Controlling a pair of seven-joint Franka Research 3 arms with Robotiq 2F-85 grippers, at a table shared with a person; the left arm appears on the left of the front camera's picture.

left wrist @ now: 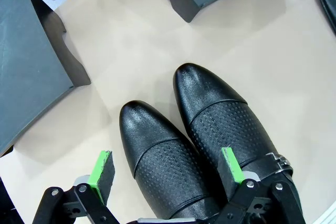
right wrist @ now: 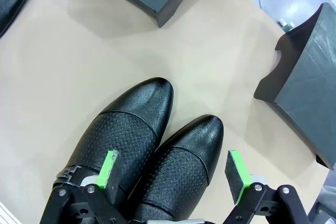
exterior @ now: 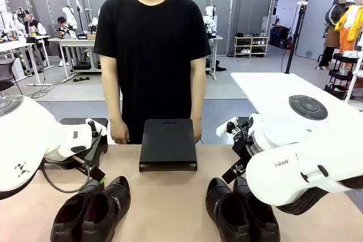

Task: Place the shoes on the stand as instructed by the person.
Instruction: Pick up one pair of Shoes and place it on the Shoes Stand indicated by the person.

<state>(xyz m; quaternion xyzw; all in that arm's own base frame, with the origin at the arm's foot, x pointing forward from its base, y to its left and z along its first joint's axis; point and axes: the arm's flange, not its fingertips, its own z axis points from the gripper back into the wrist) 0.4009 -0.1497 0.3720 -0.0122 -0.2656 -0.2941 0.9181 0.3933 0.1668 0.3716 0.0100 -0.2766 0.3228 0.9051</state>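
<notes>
Two pairs of glossy black shoes lie near the table's front edge, toes toward the person: one pair at the left [exterior: 93, 208], one at the right [exterior: 241, 211]. In the left wrist view my left gripper [left wrist: 168, 166] hangs open above its pair, with one shoe [left wrist: 157, 150] between the green pads and the other shoe [left wrist: 226, 114] under the right-hand finger [left wrist: 231, 163]. My right gripper [right wrist: 172, 167] also stands open over its pair, straddling one shoe [right wrist: 191, 150] beside its mate [right wrist: 131, 124]. Neither holds anything. The person [exterior: 152, 43] stands at the far side, hands low at the table edge.
A black stand [exterior: 168, 143] sits mid-table in front of the person. A second stand [exterior: 85, 140] lies at the left behind my left arm, and a third stand [right wrist: 310, 93] lies to the right. Bare tan tabletop [exterior: 167, 196] separates the two pairs.
</notes>
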